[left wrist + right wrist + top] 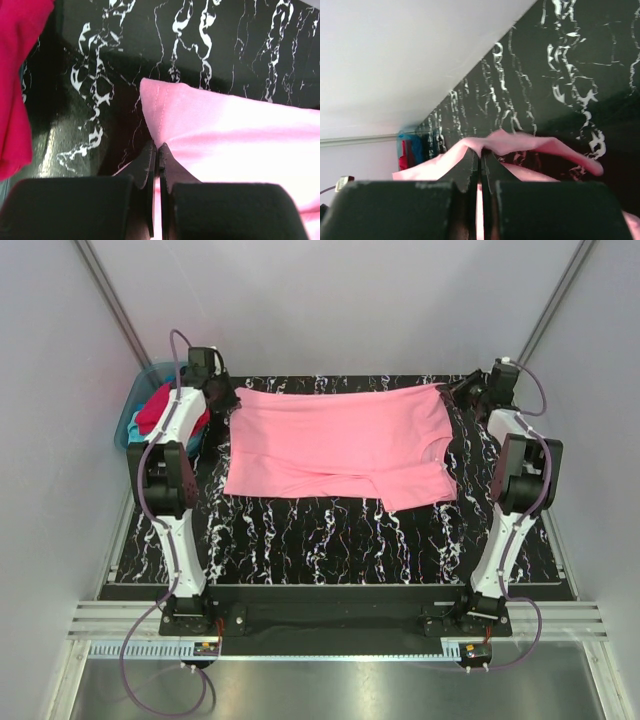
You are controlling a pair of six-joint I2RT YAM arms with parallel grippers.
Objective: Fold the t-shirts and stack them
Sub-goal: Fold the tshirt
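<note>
While the pink t-shirt [340, 445] is pinched at both far corners by the left gripper [226, 398] and right gripper [457, 392], folding is judged barely begun, the red t-shirt [150, 415] left unstacked.

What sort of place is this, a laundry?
Most likely a robot test booth, not a laundry: plain white walls close in a black marbled table, a left arm and right arm are bolted to its edge, and one pink t-shirt lies spread.
</note>
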